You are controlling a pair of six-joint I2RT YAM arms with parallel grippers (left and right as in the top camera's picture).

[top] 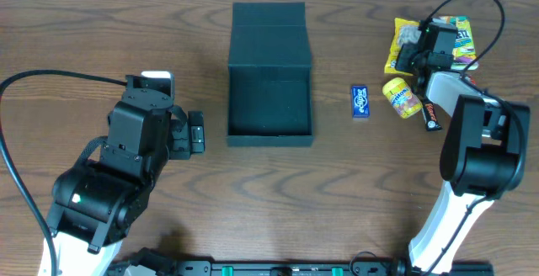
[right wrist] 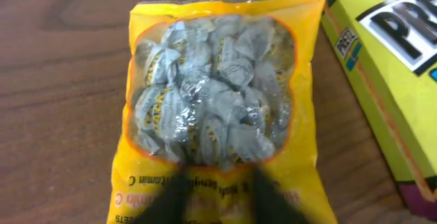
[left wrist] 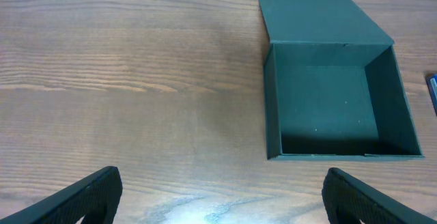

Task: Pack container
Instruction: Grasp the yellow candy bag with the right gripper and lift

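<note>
One container [top: 269, 103], one blue pack [top: 360, 102], one candy bag [right wrist: 205, 101], one pouch [top: 402, 97], one box [top: 463, 40], perhaps one bar [top: 431, 116].

— What kind of place?
— A robot lab bench. Two arms [top: 118, 167] rise from a rail [top: 278, 268] at the near edge of a wood table [top: 84, 32], cable [top: 59, 76] looping left, box [top: 269, 108] and snacks [top: 404, 98] laid out.

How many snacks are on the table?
5: a blue pack beside the black box; a yellow candy bag, a yellow-green carton, a round yellow pack and a dark bar by the right arm. More may be hidden.
</note>
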